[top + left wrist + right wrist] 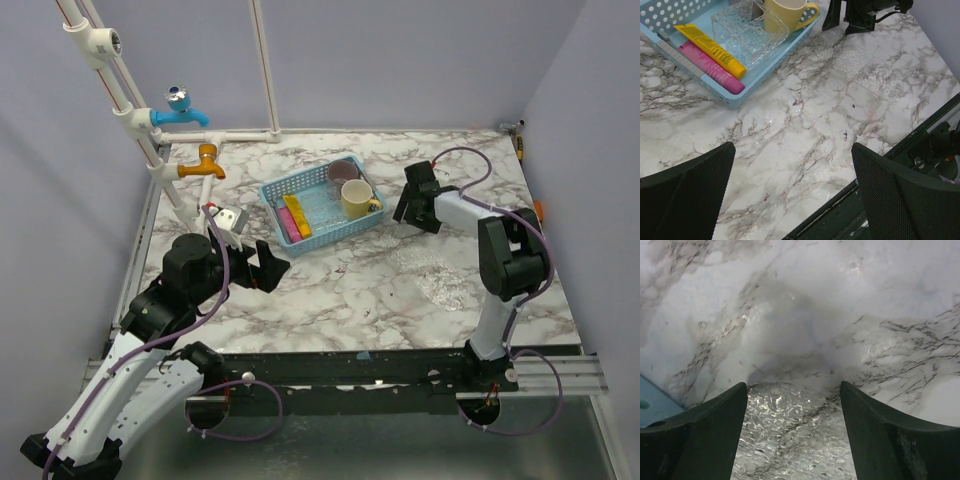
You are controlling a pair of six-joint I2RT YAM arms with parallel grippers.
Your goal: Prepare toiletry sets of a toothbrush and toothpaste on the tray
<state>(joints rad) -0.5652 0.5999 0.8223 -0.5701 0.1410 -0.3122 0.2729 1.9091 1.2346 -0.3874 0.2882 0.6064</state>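
Observation:
The yellow toothpaste tube (710, 50) and the pink one (710, 72) lie side by side in the blue basket (767, 77). A thin grey toothbrush handle (682, 55) rests against the pink tube. One clear glass tray (747, 30) sits in the basket, and another clear patterned tray (867, 75) lies on the marble. My right gripper (794, 385) hovers just right of the basket (290, 187); clear patterned glass (790, 435) fills the gap and meets both fingers. My left gripper (792, 195) hangs wide open over bare marble near the front edge.
A mauve cup (343, 170) and a cream mug (356, 198) stand in the basket's right end. Blue (182, 112) and orange (205, 162) taps stick out from white pipes at the back left. A small white camera (228, 218) sits on the left arm's wrist.

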